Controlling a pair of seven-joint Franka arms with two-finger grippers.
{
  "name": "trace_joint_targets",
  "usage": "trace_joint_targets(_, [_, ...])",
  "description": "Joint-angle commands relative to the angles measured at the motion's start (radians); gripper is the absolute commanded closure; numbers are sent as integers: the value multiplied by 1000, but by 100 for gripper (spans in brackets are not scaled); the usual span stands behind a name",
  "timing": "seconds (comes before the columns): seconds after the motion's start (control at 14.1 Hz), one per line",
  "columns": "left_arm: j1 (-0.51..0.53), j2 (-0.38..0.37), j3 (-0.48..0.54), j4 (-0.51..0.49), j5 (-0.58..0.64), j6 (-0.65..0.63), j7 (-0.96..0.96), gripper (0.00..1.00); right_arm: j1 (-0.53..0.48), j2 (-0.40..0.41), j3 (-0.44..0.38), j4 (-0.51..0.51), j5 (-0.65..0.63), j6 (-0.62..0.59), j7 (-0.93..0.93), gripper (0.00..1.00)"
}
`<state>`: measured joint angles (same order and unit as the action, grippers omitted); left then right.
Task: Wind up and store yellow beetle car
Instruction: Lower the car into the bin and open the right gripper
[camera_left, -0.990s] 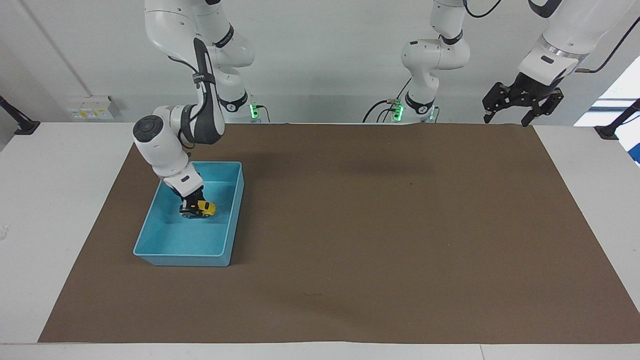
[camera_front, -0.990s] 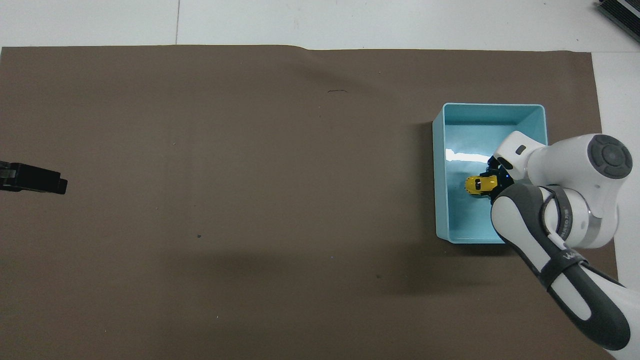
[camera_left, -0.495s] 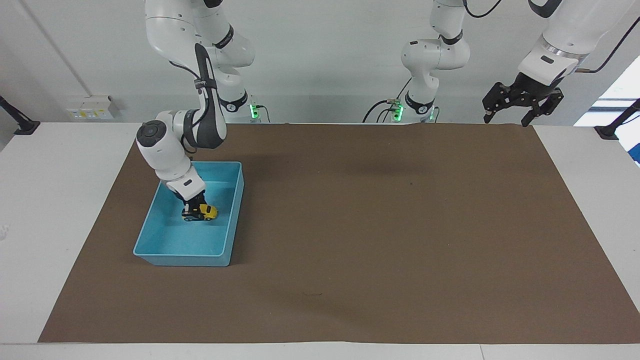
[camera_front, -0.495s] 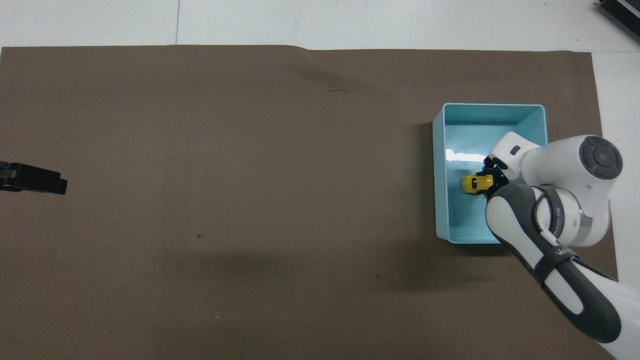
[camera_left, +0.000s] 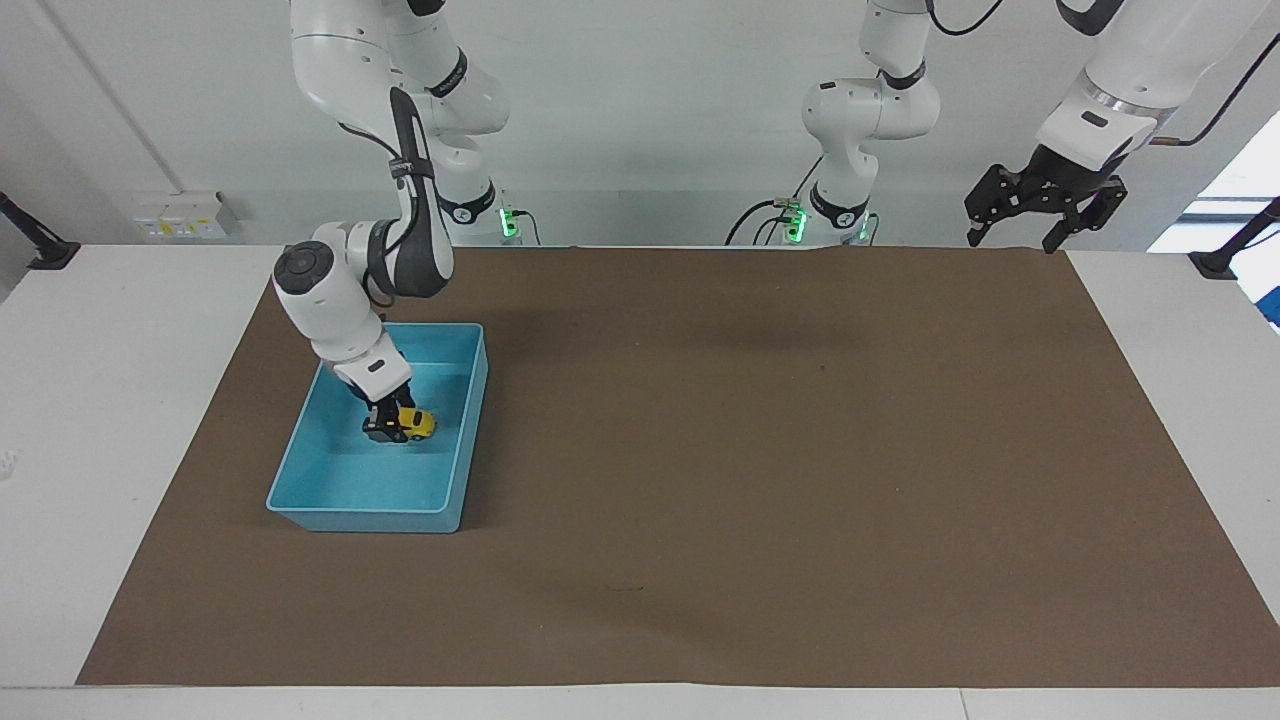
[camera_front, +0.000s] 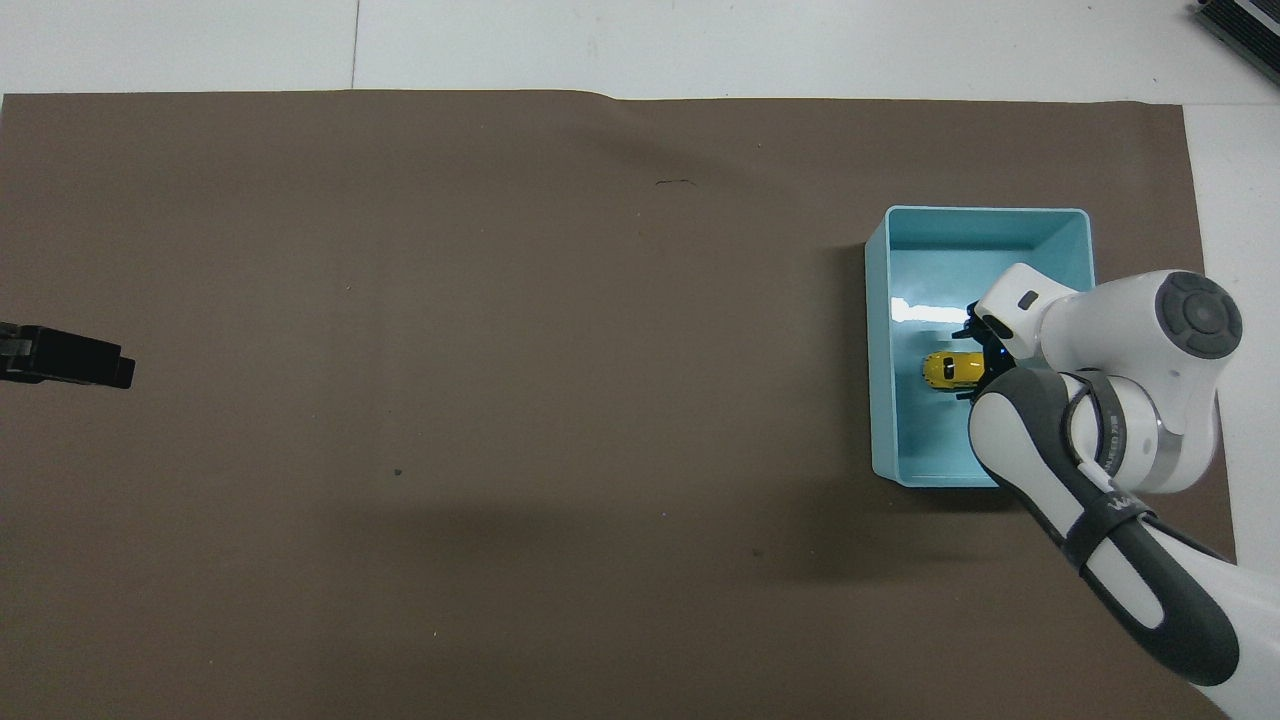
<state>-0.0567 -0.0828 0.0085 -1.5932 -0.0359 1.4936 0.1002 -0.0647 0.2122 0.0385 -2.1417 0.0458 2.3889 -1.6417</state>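
1. The yellow beetle car (camera_left: 417, 424) sits inside the blue bin (camera_left: 352, 512).
2. The right gripper (camera_left: 384, 428) touches it (grip unclear).
3. The left gripper (camera_left: 1012, 238) waits, jaws spread.
4. No words can be read.

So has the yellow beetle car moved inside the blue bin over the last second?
Yes. The yellow beetle car has come down in the right gripper, ending lower against the blue bin's walls, near its floor.
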Motion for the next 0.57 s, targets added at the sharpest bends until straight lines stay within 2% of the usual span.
trace_joint_targets(0.0, [12, -5, -5, 2, 4, -16, 10, 0, 5, 4, 4, 6, -12, 4, 26, 8])
trace_joint_targets(0.14, [12, -5, -5, 2, 4, -16, 10, 0, 6, 10, 4, 20, -11, 3, 25, 7])
trace_joint_targets(0.5, [12, -5, -5, 2, 4, -16, 10, 0, 5, 0, 8, 118, -3, -118, 23, 4])
